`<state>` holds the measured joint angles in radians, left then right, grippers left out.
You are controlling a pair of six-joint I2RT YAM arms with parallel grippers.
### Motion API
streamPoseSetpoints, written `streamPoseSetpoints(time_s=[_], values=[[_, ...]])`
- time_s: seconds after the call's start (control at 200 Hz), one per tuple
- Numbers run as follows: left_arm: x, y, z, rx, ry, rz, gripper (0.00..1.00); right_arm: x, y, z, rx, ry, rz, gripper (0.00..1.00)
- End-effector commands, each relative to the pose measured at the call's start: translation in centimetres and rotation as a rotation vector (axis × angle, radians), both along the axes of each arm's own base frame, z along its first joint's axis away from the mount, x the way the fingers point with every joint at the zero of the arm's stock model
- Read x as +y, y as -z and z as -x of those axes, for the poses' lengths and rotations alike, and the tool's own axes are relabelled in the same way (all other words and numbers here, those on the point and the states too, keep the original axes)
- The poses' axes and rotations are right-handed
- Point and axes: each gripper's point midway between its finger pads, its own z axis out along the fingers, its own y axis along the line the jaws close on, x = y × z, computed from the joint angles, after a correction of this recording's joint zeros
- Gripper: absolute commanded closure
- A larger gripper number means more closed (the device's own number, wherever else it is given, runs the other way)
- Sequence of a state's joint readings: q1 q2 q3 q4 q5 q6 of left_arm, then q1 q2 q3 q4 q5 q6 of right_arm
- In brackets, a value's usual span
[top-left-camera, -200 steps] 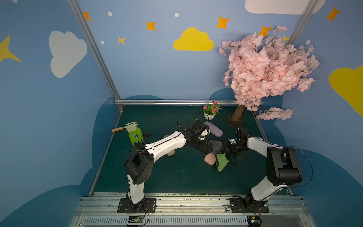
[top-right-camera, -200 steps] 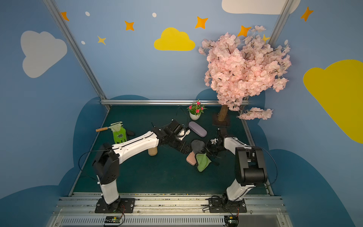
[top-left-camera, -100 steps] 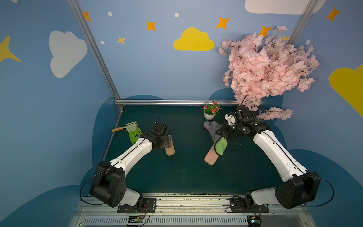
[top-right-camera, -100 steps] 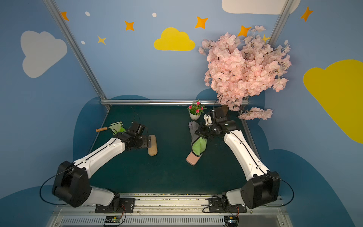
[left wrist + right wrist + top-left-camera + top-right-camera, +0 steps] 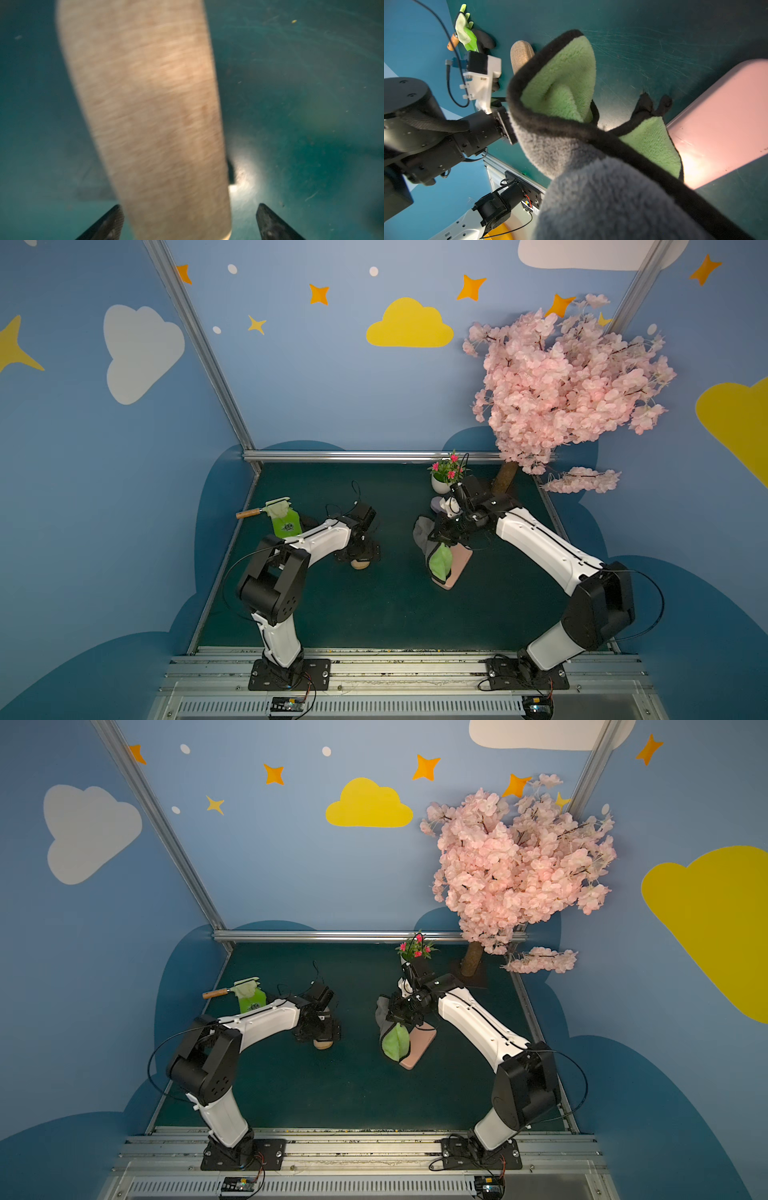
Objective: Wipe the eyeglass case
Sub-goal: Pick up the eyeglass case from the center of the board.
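Dark green desk (image 5: pixel 395 605), walled in blue, with a pink blossom tree (image 5: pixel 569 381) at its far right corner. Left arm (image 5: pixel 316 537) and right arm (image 5: pixel 540 543) both reach inward from the near rail. The right pincer (image 5: pixel 442 531) is clamped tight on a grey-and-green cloth (image 5: pixel 439 560), which hangs from it with its black hem showing in the right wrist view (image 5: pixel 591 187). The pink eyeglass case (image 5: pixel 455 568) lies flat on the desk just beside and partly behind the hanging cloth; whether they touch cannot be told. The left pincer (image 5: pixel 189 205) is spread wide, holding nothing, and points down over the tan eyeglass case (image 5: pixel 149 104), which lies on the desk left of centre and runs between the jaws, closer to one fingertip (image 5: pixel 116 216); this view is blurred. A green glove (image 5: pixel 284 522) and a wooden-handled brush (image 5: pixel 249 514) lie at the left edge. A potted flower (image 5: pixel 446 475) stands near the tree, with a purple case (image 5: pixel 436 502) just in front of it
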<state>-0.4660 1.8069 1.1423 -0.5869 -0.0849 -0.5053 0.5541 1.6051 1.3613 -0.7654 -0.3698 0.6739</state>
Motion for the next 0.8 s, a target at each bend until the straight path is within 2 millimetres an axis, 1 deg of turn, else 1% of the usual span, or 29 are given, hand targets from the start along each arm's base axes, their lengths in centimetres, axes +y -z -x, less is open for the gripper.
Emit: streamPoseSetpoints(time_s=[0.0, 0.09, 0.14, 0.2, 0.24, 0.275, 0.385, 0.44, 0.49, 0.536, 0.581, 0.621, 0.661, 0.736, 0.751, 0.791], values=[[-0.2, 0.3, -0.4, -0.023, -0.003, 0.008, 0.02, 1.6, 3.0, 0.2, 0.066, -0.042, -0.002, 1.00], [-0.4, 0.0, -0.8, -0.069, 0.019, 0.025, 0.06, 2.2, 6.0, 0.9, 0.172, -0.048, -0.040, 1.00], [-0.5, -0.1, -1.0, -0.088, 0.037, 0.035, 0.13, 2.2, 7.4, 1.5, 0.222, -0.049, -0.067, 1.00], [-1.0, -0.2, -1.2, -0.101, 0.070, 0.051, 0.20, 1.7, 8.8, 2.1, 0.282, -0.045, -0.080, 1.00], [-1.3, -0.3, -1.2, -0.102, 0.094, 0.059, 0.23, 0.9, 9.5, 2.5, 0.313, -0.040, -0.078, 1.00], [-1.4, -0.2, -1.2, -0.097, 0.108, 0.064, 0.24, -0.1, 10.0, 2.8, 0.332, -0.036, -0.063, 1.00], [-1.4, -0.1, -0.7, -0.086, 0.135, 0.063, 0.24, -4.3, 10.7, 3.2, 0.357, -0.006, 0.000, 1.00], [-1.4, 0.0, -0.5, -0.081, 0.147, 0.059, 0.24, -6.4, 10.8, 3.4, 0.364, 0.010, 0.035, 1.00], [-1.5, 0.1, -0.3, -0.078, 0.163, 0.065, 0.24, -7.9, 10.8, 3.5, 0.366, 0.018, 0.058, 1.00], [-1.8, 0.1, 0.0, -0.079, 0.185, 0.081, 0.26, -8.8, 10.7, 3.5, 0.364, 0.022, 0.064, 1.00], [-2.4, 0.0, 0.4, -0.077, 0.210, 0.108, 0.28, -9.1, 10.5, 3.5, 0.359, 0.018, 0.065, 1.00], [-3.2, -0.2, 0.8, -0.074, 0.244, 0.140, 0.33, -9.1, 10.1, 3.3, 0.351, 0.015, 0.060, 1.00], [-4.0, -0.4, 1.5, -0.070, 0.281, 0.170, 0.37, -8.6, 9.4, 3.2, 0.341, 0.009, 0.025, 1.00], [-5.5, -0.7, 3.0, -0.065, 0.366, 0.219, 0.48, -6.9, 7.2, 2.6, 0.303, -0.009, -0.066, 1.00], [-5.8, -0.7, 3.4, -0.065, 0.389, 0.226, 0.49, -6.6, 6.7, 2.5, 0.296, -0.013, -0.082, 1.00], [-6.9, -1.0, 4.5, -0.075, 0.464, 0.251, 0.55, -6.0, 5.4, 2.4, 0.277, -0.016, -0.105, 1.00]])
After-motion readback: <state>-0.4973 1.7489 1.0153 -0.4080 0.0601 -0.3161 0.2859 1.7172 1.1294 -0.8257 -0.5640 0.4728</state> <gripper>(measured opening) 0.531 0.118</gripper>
